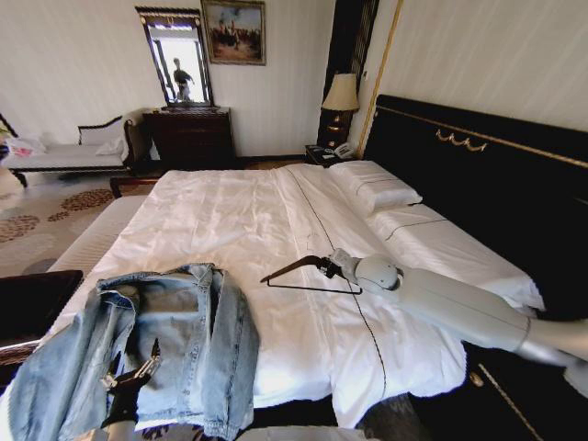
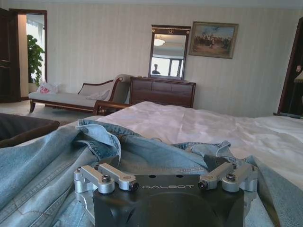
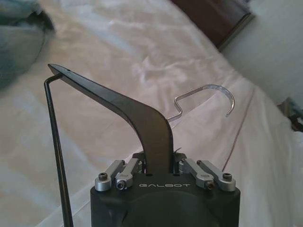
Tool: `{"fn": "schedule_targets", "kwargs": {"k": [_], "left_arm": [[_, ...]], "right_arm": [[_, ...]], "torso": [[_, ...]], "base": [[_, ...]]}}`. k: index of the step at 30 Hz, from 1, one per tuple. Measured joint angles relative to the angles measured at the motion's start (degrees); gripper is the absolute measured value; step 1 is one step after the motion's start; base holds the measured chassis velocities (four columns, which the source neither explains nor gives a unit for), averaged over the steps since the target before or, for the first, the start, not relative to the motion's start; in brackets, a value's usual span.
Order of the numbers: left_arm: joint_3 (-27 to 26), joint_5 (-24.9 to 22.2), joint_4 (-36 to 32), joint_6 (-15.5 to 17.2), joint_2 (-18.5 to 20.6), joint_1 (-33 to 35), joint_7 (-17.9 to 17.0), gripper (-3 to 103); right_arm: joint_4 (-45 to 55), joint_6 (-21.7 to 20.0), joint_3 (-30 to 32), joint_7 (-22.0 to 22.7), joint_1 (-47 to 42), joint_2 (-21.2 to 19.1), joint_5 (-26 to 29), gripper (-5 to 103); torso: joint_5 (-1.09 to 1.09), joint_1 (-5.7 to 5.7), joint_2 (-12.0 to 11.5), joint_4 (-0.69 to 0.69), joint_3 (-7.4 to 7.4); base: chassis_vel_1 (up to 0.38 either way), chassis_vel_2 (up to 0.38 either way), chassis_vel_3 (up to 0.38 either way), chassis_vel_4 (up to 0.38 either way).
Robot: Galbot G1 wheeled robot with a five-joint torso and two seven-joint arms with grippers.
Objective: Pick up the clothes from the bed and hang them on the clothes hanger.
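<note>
Now your right gripper (image 3: 158,172) is clamping the black hanger (image 1: 308,274) by one shoulder near the neck, holding it over the bed (image 1: 266,220) just right of centre, its silver hook (image 3: 208,97) pointing away from the wrist. At seven o'clock your left gripper (image 1: 129,372) is sitting against the jacket (image 1: 161,344), which is lying crumpled on the bed's near corner; I cannot tell how its fingers are standing.
</note>
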Motion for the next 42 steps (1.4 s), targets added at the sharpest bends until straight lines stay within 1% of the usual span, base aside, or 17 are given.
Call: {"fn": "schedule_targets", "kwargs": {"k": [1, 2, 6, 7, 10, 12, 13, 15, 16, 19, 29, 42], "left_arm": [[-0.05, 0.04, -0.25, 0.11, -0.13, 0.16, -0.01, 100], [-0.05, 0.04, -0.25, 0.11, -0.13, 0.16, -0.01, 100], [-0.8, 0.05, -0.82, 0.4, -0.22, 0.6, -0.1, 100], [-0.8, 0.05, -0.82, 0.4, -0.22, 0.6, -0.1, 100], [-1.9, -0.32, -1.1, 0.91, 0.09, 0.59, -0.37, 100], [-2.05, -0.42, -1.16, 0.98, 0.14, 0.58, -0.38, 100], [-2.76, -0.81, -1.36, 1.38, 0.31, 0.44, -0.48, 100], [-3.6, -1.43, -1.55, 1.83, 0.46, 0.31, -0.55, 100], [-3.6, -1.43, -1.55, 1.83, 0.46, 0.31, -0.55, 100], [-4.6, -2.37, -1.62, 2.17, 0.64, 0.43, -0.61, 100], [-6.09, -3.84, -1.34, 2.34, 0.95, 0.67, -0.66, 100], [-5.78, -4.18, -0.63, 2.25, 1.39, 0.77, -0.66, 100]], "right_arm": [[0.29, 0.58, 2.19, 0.09, -2.0, -0.22, -0.59, 28], [0.29, 0.58, 2.19, 0.09, -2.0, -0.22, -0.59, 28], [1.51, 4.0, 9.04, 0.09, -11.19, -0.61, -4.13, 28], [1.51, 4.0, 9.04, 0.09, -11.19, -0.61, -4.13, 28], [2.44, 7.21, 13.83, 0.06, -17.93, 0.41, -8.53, 28], [2.53, 7.61, 14.34, 0.06, -18.59, 0.55, -9.24, 28], [2.66, 9.61, 16.26, 0.05, -20.87, 1.28, -12.32, 28], [2.65, 11.63, 17.8, -0.09, -22.97, 2.12, -15.87, 28], [2.65, 11.63, 17.8, -0.09, -22.97, 2.12, -15.87, 28], [2.55, 13.52, 19.57, -0.13, -25.74, 3.27, -19.47, 28], [1.69, 14.67, 22.37, -0.3, -30.72, 6.06, -23.75, 28], [1.82, 14.4, 25.47, -0.68, -35.11, 6.77, -25.58, 28]], "torso": [[0.0, 0.0, 0.0, 0.0, 0.0], [0.0, 0.0, 0.0, 0.0, 0.0], [0.01, 0.0, 0.0, -0.02, 0.0], [0.01, 0.0, 0.0, -0.02, 0.0], [0.01, 0.0, 0.0, -0.02, 0.0], [0.01, 0.0, 0.0, -0.02, 0.0], [-0.01, 0.0, 0.0, -0.01, 0.0], [0.0, 0.0, 0.0, -0.01, 0.0], [0.0, 0.0, 0.0, -0.01, 0.0], [-0.01, 0.0, 0.0, -0.01, 0.0], [0.0, 0.0, 0.0, -0.01, 0.0], [0.0, 0.0, 0.0, -0.02, 0.0]], "base": [[0.0, 0.0, 0.0, 0.0], [0.0, 0.0, 0.0, 0.0], [0.0, 0.0, 0.0, 0.0], [0.0, 0.0, 0.0, 0.0], [0.0, 0.0, 0.0, 0.0], [0.0, 0.0, 0.0, 0.0], [0.0, 0.0, 0.0, 0.0], [0.0, 0.0, 0.0, 0.0], [0.0, 0.0, 0.0, 0.0], [0.0, 0.0, 0.0, 0.0], [0.0, 0.0, 0.0, 0.0], [0.0, 0.0, 0.0, 0.0]]}}
